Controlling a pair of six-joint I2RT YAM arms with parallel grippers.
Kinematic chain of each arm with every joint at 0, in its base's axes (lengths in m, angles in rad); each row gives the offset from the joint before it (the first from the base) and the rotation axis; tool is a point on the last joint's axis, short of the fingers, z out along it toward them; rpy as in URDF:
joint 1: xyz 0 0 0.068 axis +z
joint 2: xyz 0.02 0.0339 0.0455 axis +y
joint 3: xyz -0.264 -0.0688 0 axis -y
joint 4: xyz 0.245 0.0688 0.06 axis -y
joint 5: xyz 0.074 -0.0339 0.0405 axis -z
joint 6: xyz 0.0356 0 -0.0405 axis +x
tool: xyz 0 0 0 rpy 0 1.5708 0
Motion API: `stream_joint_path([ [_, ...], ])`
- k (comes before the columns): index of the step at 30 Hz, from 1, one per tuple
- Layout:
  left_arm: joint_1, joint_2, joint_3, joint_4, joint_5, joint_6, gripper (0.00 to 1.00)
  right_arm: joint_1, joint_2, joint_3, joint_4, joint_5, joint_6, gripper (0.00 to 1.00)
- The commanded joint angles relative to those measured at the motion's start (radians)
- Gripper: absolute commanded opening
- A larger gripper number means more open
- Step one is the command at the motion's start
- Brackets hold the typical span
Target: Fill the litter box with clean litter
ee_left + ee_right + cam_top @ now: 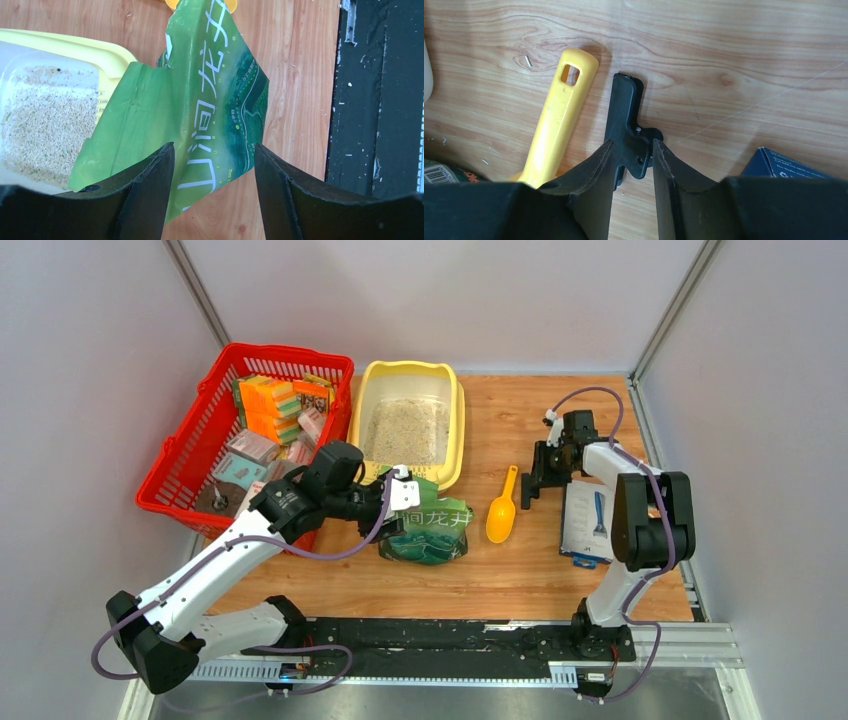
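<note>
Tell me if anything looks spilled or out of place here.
A few stray litter granules lie on the table by the yellow scoop, outside the litter box. The green pouch stands upright on the table.

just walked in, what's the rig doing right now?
Litter-box fill is under way. The litter box already holds a layer of clean litter. The green pouch sits by the box's near corner with the left gripper over it, jaws wide and apparently not clamped. The right gripper is low over the table beside the yellow scoop, jaws narrow on either side of a flat black plastic piece. Whether it is actually gripped is unclear.
</note>
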Motion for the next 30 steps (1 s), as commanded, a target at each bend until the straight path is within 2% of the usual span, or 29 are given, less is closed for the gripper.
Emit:
stream_joint_path([
  [1, -0.002, -0.021, 0.040, -0.002, -0.023, 0.021, 0.67, -0.005, -0.002, 0.017, -0.013, -0.010, 0.040, 0.37],
  [5, -0.002, -0.020, 0.037, -0.002, -0.029, 0.023, 0.67, -0.005, -0.019, 0.006, -0.028, 0.000, 0.060, 0.41],
  [9, -0.002, -0.020, 0.040, 0.001, -0.030, 0.018, 0.67, -0.007, -0.019, -0.011, -0.028, 0.017, 0.071, 0.38],
  [11, -0.002, -0.015, 0.046, 0.002, -0.035, 0.006, 0.67, -0.005, -0.017, -0.019, -0.022, 0.011, 0.071, 0.33],
  [12, -0.002, -0.013, 0.049, 0.002, -0.035, 0.001, 0.67, -0.007, -0.019, -0.022, -0.021, 0.007, 0.074, 0.21],
  [15, -0.002, -0.006, 0.062, -0.002, -0.026, 0.001, 0.67, -0.010, -0.023, -0.029, -0.008, -0.029, 0.071, 0.05],
  [18, -0.002, 0.007, 0.089, -0.009, -0.014, -0.008, 0.67, -0.022, -0.085, -0.003, -0.039, -0.049, 0.046, 0.00],
  [21, -0.002, 0.028, 0.138, 0.001, -0.004, -0.055, 0.67, -0.074, -0.190, 0.078, -0.168, -0.104, -0.032, 0.00],
  [23, -0.004, 0.054, 0.200, 0.017, 0.017, -0.118, 0.69, -0.076, -0.303, 0.107, -0.249, -0.168, -0.150, 0.00],
  [27, -0.002, 0.134, 0.330, 0.022, 0.094, -0.198, 0.70, -0.065, -0.549, 0.080, -0.260, -0.355, -0.290, 0.00],
  [30, -0.002, 0.195, 0.410, 0.028, 0.143, -0.227, 0.70, 0.016, -0.721, 0.070, -0.260, -0.437, -0.402, 0.00],
])
